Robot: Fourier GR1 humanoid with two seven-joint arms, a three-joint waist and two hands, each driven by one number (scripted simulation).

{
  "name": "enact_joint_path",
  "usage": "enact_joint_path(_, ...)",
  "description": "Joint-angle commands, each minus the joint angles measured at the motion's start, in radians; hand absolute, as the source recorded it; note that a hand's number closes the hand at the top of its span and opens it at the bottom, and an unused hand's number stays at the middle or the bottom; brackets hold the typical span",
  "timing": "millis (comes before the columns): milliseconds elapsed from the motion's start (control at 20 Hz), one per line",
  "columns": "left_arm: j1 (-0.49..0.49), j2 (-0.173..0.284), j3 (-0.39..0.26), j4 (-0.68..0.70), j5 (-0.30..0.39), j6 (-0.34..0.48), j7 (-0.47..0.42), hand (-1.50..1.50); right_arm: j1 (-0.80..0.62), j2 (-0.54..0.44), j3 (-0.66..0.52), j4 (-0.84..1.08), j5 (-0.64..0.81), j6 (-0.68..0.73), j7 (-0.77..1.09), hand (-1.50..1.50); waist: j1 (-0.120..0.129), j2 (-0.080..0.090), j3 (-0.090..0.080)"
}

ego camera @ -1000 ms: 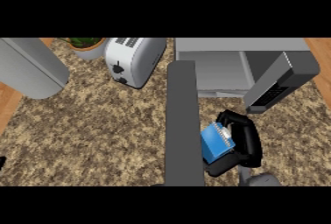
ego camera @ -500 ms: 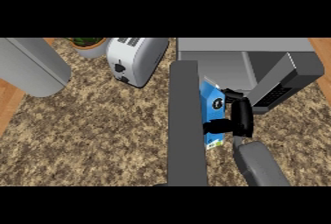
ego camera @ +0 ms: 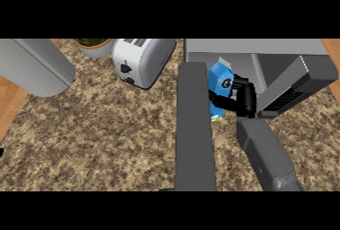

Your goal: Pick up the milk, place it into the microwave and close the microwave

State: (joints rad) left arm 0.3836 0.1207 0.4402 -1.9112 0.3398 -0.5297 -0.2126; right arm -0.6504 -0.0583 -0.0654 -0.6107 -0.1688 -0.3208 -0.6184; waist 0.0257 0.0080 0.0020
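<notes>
The blue milk carton [ego camera: 218, 81] is upright and tilted slightly, held at the mouth of the microwave [ego camera: 279, 67]. My right hand [ego camera: 240, 96] is shut on the milk carton, fingers curled round its right side, with the grey forearm trailing to the lower right. The microwave's door [ego camera: 194, 130] swings open toward me and runs as a long grey slab just left of the carton. The carton's top edges into the grey cavity. My left hand does not show, apart from a dark sliver at the left edge that I cannot identify.
A white toaster [ego camera: 140, 60] stands at the back, left of the open door. A potted plant [ego camera: 94, 46] sits behind it. A large grey rounded object [ego camera: 33, 65] fills the back left corner. Speckled counter [ego camera: 100, 134] spreads left of the door.
My right hand has carried the milk carton up from the counter near the door's middle toward the microwave opening. The forearm has stretched forward after it.
</notes>
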Motion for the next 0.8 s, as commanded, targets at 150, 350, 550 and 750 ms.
enact_joint_path(150, -0.016, -0.006, 0.008, 0.081, -0.03, -0.038, -0.066, -1.5, -0.183, -0.021, -0.077, 0.252, 0.026, -0.055, -0.168, 1.5, 0.021, 0.008, -0.001)
enact_joint_path(350, -0.046, 0.019, 0.014, 0.074, -0.004, -0.036, -0.023, -1.5, -0.227, -0.026, -0.086, 0.344, 0.052, -0.093, -0.238, 1.5, 0.026, 0.01, 0.0)
enact_joint_path(550, -0.101, 0.047, 0.034, 0.148, -0.013, -0.037, -0.043, -1.5, -0.307, -0.027, -0.061, 0.389, 0.102, -0.206, -0.198, 1.5, 0.024, 0.011, -0.001)
enact_joint_path(750, -0.091, 0.019, 0.007, 0.129, -0.036, -0.03, -0.045, -1.5, -0.325, -0.031, -0.005, 0.434, 0.188, -0.387, -0.223, 1.5, 0.045, 0.02, -0.001)
